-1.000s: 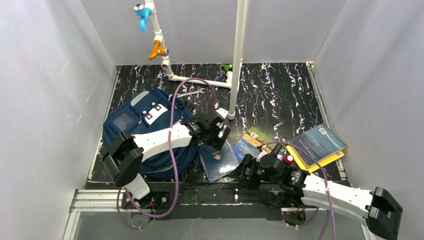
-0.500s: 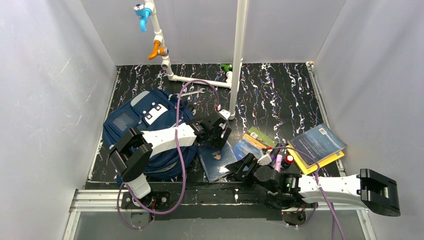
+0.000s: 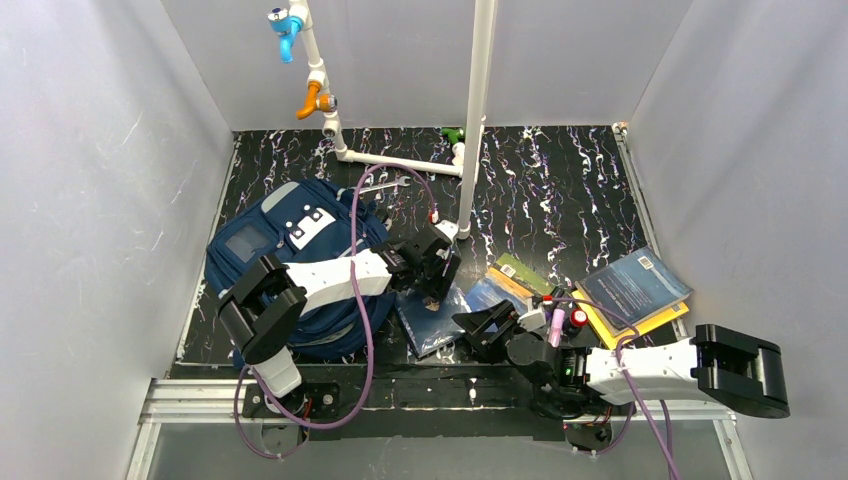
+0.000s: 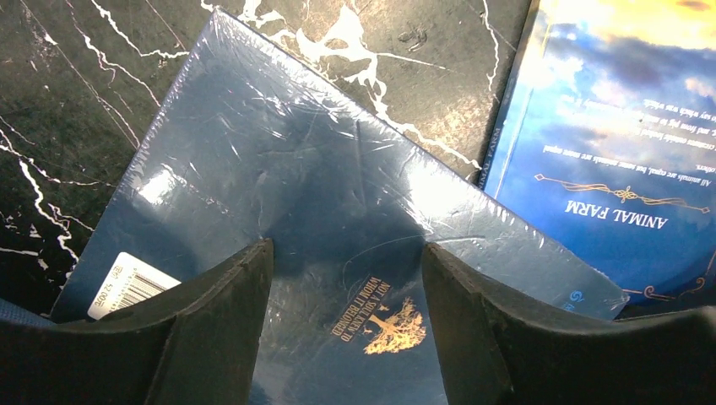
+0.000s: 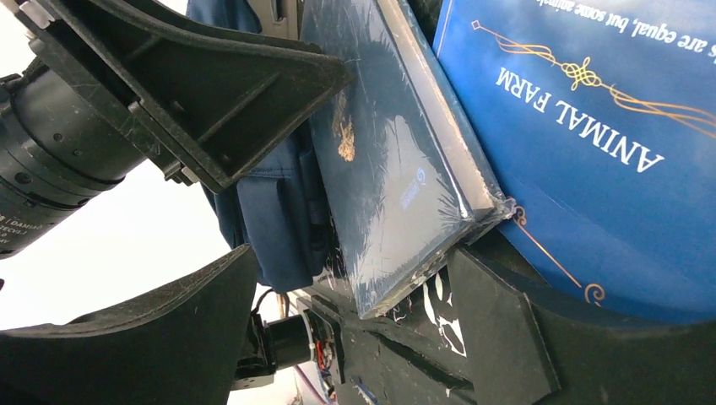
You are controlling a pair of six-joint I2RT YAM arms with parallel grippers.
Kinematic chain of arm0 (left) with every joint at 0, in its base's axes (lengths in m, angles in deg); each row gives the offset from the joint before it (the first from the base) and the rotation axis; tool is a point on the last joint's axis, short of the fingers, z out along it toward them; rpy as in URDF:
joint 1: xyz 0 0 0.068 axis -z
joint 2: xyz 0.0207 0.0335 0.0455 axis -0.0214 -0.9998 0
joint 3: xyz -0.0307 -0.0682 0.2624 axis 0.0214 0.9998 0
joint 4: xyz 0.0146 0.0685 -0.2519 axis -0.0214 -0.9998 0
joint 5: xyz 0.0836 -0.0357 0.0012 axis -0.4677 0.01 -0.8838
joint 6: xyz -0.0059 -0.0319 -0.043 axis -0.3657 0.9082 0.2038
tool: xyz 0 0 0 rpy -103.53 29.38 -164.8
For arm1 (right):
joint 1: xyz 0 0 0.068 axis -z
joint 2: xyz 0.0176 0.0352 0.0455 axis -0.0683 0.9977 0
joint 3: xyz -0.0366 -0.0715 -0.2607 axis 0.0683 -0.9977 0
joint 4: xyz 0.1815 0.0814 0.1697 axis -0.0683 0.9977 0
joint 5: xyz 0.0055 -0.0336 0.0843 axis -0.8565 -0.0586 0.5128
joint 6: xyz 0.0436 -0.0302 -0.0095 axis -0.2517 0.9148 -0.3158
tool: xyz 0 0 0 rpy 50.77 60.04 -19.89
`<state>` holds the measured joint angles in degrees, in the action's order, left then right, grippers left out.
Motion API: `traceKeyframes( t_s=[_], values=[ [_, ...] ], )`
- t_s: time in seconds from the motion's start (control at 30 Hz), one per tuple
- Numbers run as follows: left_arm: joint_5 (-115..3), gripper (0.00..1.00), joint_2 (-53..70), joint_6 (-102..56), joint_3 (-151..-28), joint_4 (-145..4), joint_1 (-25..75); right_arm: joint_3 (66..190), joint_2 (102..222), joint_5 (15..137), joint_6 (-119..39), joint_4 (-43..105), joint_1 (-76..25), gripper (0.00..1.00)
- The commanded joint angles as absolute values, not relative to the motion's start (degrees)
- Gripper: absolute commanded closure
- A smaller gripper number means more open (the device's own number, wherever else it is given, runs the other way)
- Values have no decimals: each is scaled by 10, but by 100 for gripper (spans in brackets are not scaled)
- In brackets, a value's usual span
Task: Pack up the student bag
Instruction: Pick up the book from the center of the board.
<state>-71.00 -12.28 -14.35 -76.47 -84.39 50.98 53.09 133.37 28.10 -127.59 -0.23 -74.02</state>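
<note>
The navy striped student bag (image 3: 290, 260) lies at the left, and its fabric shows in the right wrist view (image 5: 274, 211). A plastic-wrapped dark blue book (image 3: 432, 322) lies beside its right edge. My left gripper (image 3: 432, 285) is open, its jaws straddling the book's cover (image 4: 338, 194) with the gold tree emblem between them (image 4: 346, 325). My right gripper (image 3: 482, 325) is open and low at the book's near right corner (image 5: 397, 211), which sits between its jaws (image 5: 363, 329). The left gripper's finger (image 5: 203, 93) shows above the book there.
A blue "Animal Farm" book (image 3: 495, 292) (image 4: 608, 126) (image 5: 591, 126) lies right of the wrapped book, with a green-yellow book (image 3: 520, 270) behind it. Another blue book on a yellow one (image 3: 635, 288) lies at the right. White pipes (image 3: 470, 120) stand at the back.
My right arm has swung left and lower, bringing its open gripper up to the wrapped book's near corner. My left gripper has shifted slightly over the book, which now looks narrower.
</note>
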Motion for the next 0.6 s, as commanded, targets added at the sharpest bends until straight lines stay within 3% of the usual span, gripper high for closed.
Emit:
traceKeyframes(
  t_s=[0.0, 0.1, 0.23, 0.37, 0.57],
  values=[
    [-671, 38, -134, -113, -743, -844, 511, 497, 1331, 256, -1318, 9, -752, 10],
    [-671, 38, -134, -116, -746, -846, 511, 541, 1301, 269, -1335, 137, -768, 8],
    [-672, 38, -141, -122, -750, -850, 511, 529, 1262, 278, -1362, 172, -795, 7],
    [-667, 38, -149, -119, -751, -850, 511, 467, 1278, 221, -1357, 51, -807, 8],
    [-653, 38, -149, -108, -746, -847, 511, 488, 1369, 128, -1354, -28, -807, 6]
  ],
)
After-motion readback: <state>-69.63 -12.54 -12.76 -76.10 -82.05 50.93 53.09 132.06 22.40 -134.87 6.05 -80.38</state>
